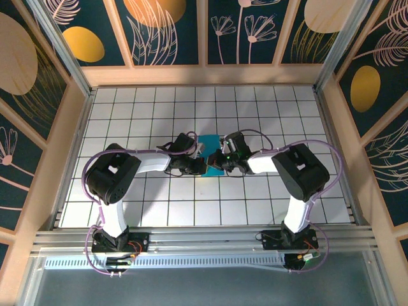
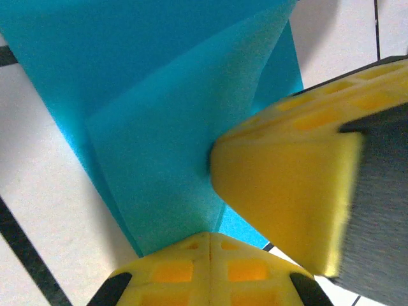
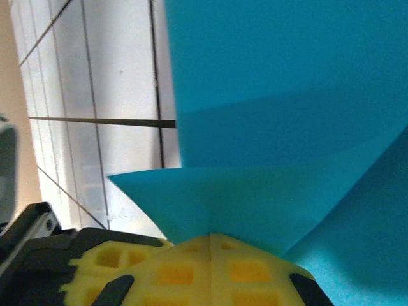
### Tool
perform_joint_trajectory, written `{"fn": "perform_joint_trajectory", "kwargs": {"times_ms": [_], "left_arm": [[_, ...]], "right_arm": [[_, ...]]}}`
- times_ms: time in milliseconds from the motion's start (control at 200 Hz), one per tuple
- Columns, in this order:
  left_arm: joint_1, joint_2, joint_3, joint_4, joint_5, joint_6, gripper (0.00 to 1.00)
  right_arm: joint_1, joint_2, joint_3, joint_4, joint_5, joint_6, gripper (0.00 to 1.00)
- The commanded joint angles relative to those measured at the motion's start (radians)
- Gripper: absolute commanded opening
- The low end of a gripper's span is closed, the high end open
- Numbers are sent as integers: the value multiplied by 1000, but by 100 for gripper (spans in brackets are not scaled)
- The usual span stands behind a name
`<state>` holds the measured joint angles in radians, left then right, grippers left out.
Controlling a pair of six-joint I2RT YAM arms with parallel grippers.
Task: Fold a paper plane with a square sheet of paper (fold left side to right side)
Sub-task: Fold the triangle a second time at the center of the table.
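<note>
Both grippers stand nose to nose at the middle of the table [image 1: 274,108], our left gripper [image 1: 194,155] on one side and our right gripper [image 1: 227,157] on the other. The square sheet of paper [image 1: 208,143] lies between them on the white tiles. In each wrist view our yellow fingers are pressed together at the seam with a cyan fold running in between them. We read both grippers as clamped on the paper, each pinching a raised flap. In the left wrist view a finger [image 2: 280,185] of the right gripper presses against the sheet just beside our own pinch.

We judge that the left-to-right fold is in hand and not yet finished, since the sheet shows slanted creases and layers standing off the tiles rather than one flat doubled strip. As we see it, the next move calls for moving the right gripper over to the sheet's right edge. One gripper would anchor while the other travels, and then the crease gets flattened.

Room is generous, with bare tiles on every side and the wooden rim [image 1: 67,146] well apart. The tight spot is between the two grippers, which nearly touch. In the right wrist view the sheet's side edge runs straight across the tiles, a fair line to square against.
</note>
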<state>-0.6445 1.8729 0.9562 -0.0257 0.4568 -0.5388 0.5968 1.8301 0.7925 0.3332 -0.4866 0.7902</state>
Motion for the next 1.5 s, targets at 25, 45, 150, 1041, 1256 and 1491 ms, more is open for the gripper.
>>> {"fn": "perform_joint_trajectory", "kwargs": {"times_ms": [25, 45, 150, 1041, 1256, 1491], "left_arm": [[0, 29, -26, -109, -75, 14, 0], [0, 30, -25, -111, -75, 13, 0], [-1, 33, -25, -117, -79, 8, 0], [0, 29, -64, -131, -98, 5, 0], [-1, 24, -69, -129, -99, 5, 0], [0, 22, -68, -123, -94, 9, 0]], "right_arm": [[5, 29, 27, -30, 25, -10, 0], [6, 32, 27, -35, 27, -12, 0], [2, 46, 26, -50, 35, -17, 0], [-133, 80, 106, -191, 99, -132, 0], [-187, 86, 120, -213, 103, -155, 0], [-245, 88, 156, -247, 102, -191, 0]]}}
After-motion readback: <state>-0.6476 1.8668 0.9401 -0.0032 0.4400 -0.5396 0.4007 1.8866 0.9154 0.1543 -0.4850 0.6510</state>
